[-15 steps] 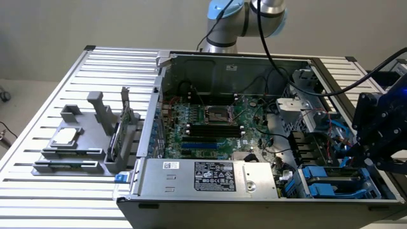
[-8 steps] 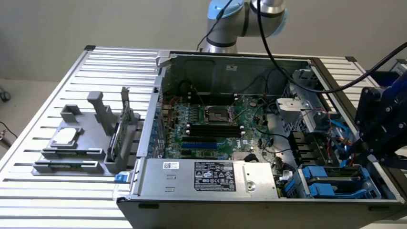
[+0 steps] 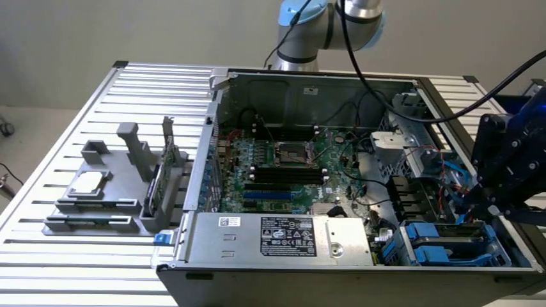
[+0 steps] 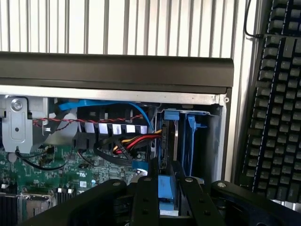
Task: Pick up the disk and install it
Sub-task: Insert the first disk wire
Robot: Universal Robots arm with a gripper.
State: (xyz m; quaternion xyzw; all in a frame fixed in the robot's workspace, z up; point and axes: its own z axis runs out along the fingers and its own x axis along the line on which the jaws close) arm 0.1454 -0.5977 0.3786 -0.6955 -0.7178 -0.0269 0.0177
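— Where's the tool?
— The tool (image 4: 165, 188) sits at the top of the open computer case (image 3: 307, 83), part open by the drive bay.
— And the disk?
— Standing on edge at the drive bay (image 4: 188, 141), in the case's corner nearest the tabletop's (image 3: 51, 268) front edge; a keyboard (image 4: 277, 103) lies beyond.

Place: robotics lab | Evidence: open computer case (image 3: 341, 192), slatted metal table (image 3: 77, 128), parts fixture (image 3: 111, 192), keyboard (image 4: 277, 103)
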